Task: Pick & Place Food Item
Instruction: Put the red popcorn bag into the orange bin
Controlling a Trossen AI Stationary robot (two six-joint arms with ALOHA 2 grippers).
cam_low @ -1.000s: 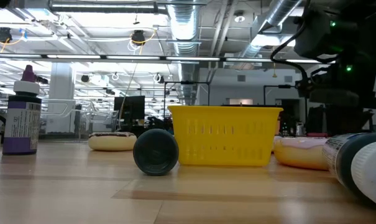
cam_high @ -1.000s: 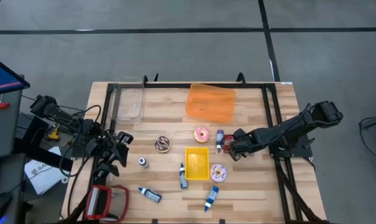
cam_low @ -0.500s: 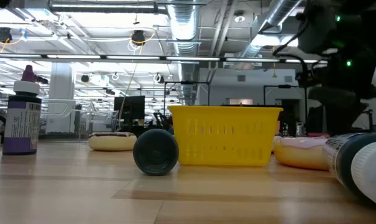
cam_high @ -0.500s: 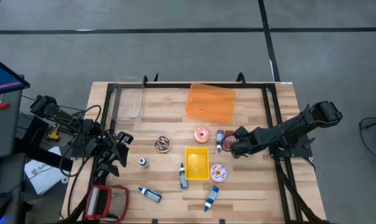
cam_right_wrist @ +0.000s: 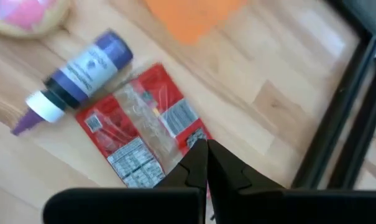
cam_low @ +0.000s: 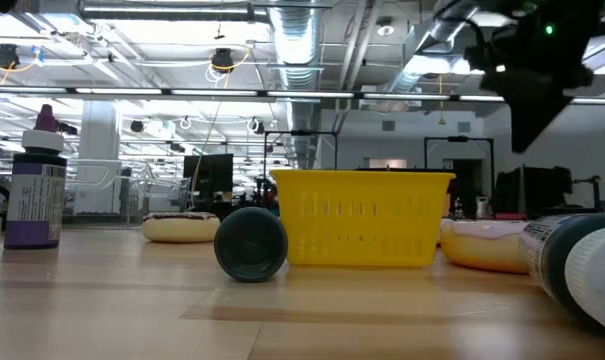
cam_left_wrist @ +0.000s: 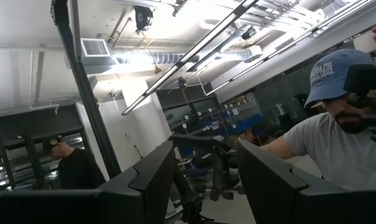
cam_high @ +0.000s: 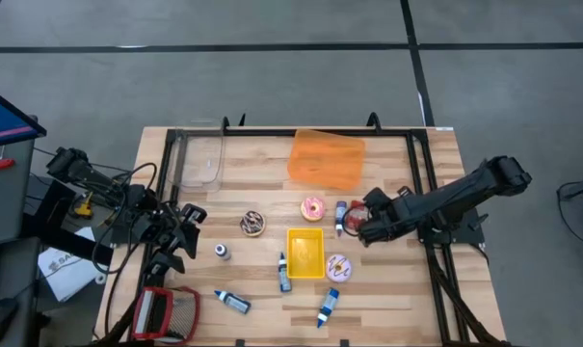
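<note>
My right gripper [cam_right_wrist: 206, 163] pinched shut, empty, above the red-and-clear crinkly snack packet [cam_right_wrist: 144, 130], just beside the purple-capped bottle [cam_right_wrist: 76, 79], right of the yellow plastic basket [cam_high: 305, 253], my left gripper [cam_high: 182, 231] part-open, empty, far left of the basket.

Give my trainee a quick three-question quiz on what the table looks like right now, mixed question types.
1. True or false: the yellow basket holds a donut.
2. What does the right gripper pinch? A) purple-capped bottle B) red snack packet C) nothing
3. Where is the left gripper waiting?

Key:
1. False, it looks empty.
2. C, it's shut above the packet.
3. At the table's left edge, away from the food.
</note>
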